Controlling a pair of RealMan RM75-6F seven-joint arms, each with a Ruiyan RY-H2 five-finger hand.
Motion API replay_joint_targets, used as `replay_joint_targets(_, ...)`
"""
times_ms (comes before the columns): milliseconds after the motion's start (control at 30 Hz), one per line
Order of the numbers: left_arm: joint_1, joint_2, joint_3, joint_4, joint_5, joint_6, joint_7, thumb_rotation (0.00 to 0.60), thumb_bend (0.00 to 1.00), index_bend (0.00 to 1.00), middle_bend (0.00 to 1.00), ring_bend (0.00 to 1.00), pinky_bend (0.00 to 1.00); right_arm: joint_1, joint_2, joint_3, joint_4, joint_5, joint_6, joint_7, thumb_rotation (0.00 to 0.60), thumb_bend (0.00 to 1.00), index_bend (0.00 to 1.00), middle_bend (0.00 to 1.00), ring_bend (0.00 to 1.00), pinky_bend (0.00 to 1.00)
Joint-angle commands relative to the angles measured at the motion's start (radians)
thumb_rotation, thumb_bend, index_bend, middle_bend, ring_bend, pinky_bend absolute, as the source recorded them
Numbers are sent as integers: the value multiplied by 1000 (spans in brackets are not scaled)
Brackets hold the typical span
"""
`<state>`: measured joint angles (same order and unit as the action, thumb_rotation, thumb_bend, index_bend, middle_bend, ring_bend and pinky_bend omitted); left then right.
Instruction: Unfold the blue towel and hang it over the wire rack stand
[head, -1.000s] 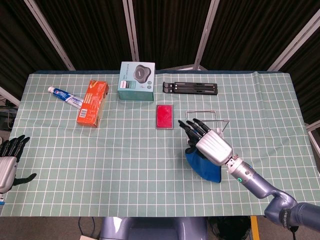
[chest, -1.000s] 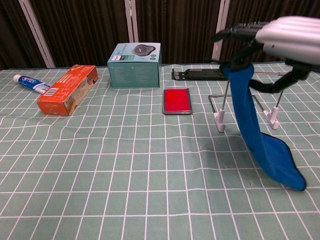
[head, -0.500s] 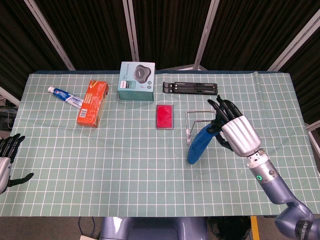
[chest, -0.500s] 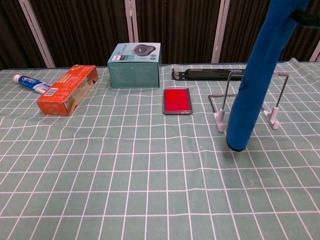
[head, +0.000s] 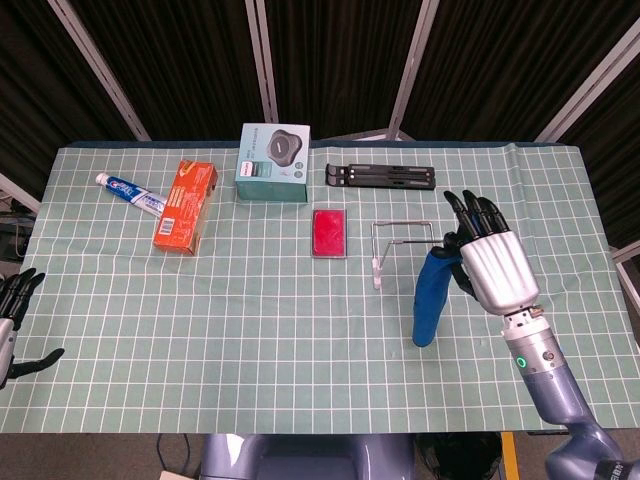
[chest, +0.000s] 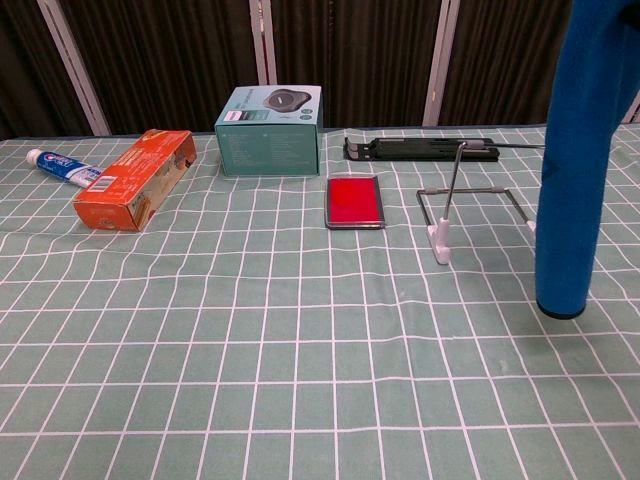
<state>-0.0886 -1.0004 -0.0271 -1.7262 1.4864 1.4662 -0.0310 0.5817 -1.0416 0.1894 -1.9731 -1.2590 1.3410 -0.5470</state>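
Blue towel (head: 431, 298) hung limp from right hand (head: 487, 262), pinched at its top edge, right of centre beside wire rack stand (head: 400, 242); soft, light, likely swings. Left hand (head: 12, 318), lower left, held nothing, fingers apart.

Right hand (head: 490, 262) now further right and higher than a second ago, carrying the blue towel (head: 432, 297) along. Towel no longer trailing on the bench (head: 280, 330); hangs as a narrow column, seemingly clear of the cloth, covering the right side of the wire rack stand (chest: 470, 205). Left hand (head: 12, 318) slightly higher at the frame edge.
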Motion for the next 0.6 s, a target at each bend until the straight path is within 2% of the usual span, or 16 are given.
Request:
replay_joint_targets(33,-1,-1,-2,2,-5,-3,-1,600,0,0,0,0,0,33,-75,42,8,118,-8,-105,600,489,721,38,0,149)
replay_joint_targets(200,-3,-1,-9,8,-22,-11,-5,600,0,0,0,0,0,89,-163,95,69,237,-22,-169,600,490,721,38,0,153)
replay_joint_targets(600,-11,0,-27,28,-75,-43,-29,600,0,0,0,0,0,192,-266,186,162,463,-46,-247,600,496,722,38,0,161)
